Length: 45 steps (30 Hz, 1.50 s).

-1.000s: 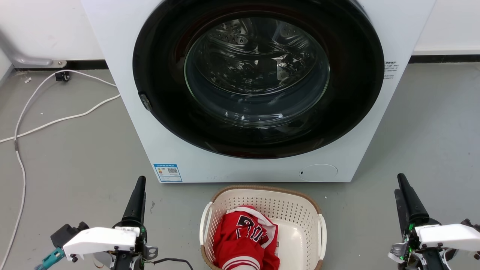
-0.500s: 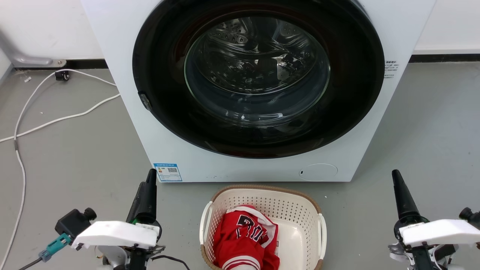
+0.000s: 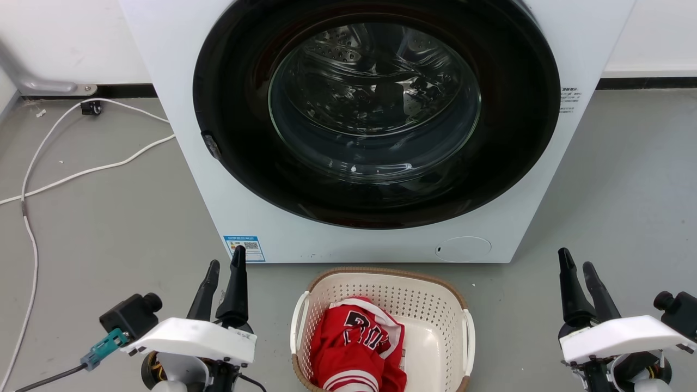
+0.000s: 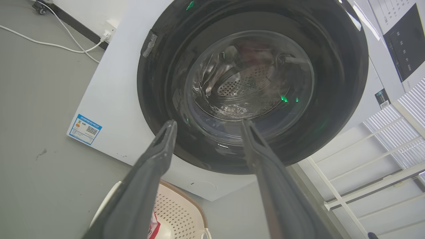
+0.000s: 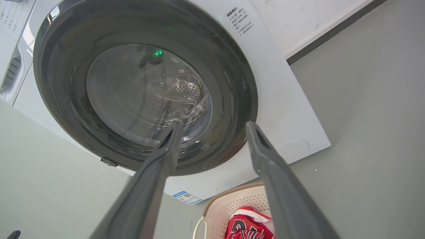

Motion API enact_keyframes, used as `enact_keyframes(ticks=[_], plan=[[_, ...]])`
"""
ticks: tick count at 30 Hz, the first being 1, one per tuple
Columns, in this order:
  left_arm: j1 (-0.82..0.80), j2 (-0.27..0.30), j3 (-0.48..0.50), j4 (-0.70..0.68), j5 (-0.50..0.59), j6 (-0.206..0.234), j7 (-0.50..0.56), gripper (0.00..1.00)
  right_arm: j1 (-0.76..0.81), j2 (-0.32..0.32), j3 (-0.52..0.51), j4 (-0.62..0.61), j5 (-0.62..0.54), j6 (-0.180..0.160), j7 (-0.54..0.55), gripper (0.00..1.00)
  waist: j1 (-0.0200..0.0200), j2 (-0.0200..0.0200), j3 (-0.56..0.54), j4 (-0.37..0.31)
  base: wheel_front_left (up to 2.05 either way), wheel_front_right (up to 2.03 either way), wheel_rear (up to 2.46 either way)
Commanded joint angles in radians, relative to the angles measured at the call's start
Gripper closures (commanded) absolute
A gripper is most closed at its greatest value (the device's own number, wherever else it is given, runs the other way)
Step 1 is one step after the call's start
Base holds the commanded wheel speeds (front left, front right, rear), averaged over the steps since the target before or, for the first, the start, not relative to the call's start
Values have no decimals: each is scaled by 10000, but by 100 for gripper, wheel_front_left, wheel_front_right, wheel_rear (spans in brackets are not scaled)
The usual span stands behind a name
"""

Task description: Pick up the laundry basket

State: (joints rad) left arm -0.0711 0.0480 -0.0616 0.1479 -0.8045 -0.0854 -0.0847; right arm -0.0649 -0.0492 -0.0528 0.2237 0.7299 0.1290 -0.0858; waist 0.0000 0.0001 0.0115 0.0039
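Observation:
The laundry basket (image 3: 435, 305), cream-white with a brown rim and white side handles, sits on the floor in front of the washer, with a red jersey (image 3: 356, 343) inside. My left gripper (image 3: 226, 261) is open to the basket's left, well apart from it. My right gripper (image 3: 577, 260) is open to the basket's right, also apart. In the left wrist view the left gripper (image 4: 207, 124) points at the washer door, the basket (image 4: 181, 212) low between its fingers. In the right wrist view the right gripper (image 5: 214, 125) frames the door, the basket (image 5: 232, 202) and jersey (image 5: 247, 224) below.
A white front-loading washer (image 3: 174, 65) with a shut dark round door (image 3: 375, 109) stands right behind the basket. White cables (image 3: 65, 174) lie on the grey floor at the left. A white rack (image 4: 365, 172) stands beside the washer in the left wrist view.
Both arms have turned and shifted inward toward the basket. Each gripper's two fingers now show apart, where a second ago they showed edge-on as one. The basket has not moved.

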Motion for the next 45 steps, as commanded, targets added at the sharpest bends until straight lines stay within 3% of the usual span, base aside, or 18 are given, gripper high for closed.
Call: enact_keyframes(ticks=[1, 29, 45], plan=[[-221, 32, -72, -117, 355, 25, -112, 0, -259, -22, -8, -100, -377, 14, -95, 0, 0, -1, -1, 5, 0, 0, 0], [-263, 32, -682, 241, 3938, 335, -928, 0, 26, -20, -113, -375, -4016, 20, -327, 0, 0, -1, 19, 3, 0, 0, 0], [-302, 32, -987, 465, 5290, 506, -1288, 0, 86, -19, -81, -383, -5385, 23, -487, 0, 0, -1, 56, 7, 0, 0, 0]])
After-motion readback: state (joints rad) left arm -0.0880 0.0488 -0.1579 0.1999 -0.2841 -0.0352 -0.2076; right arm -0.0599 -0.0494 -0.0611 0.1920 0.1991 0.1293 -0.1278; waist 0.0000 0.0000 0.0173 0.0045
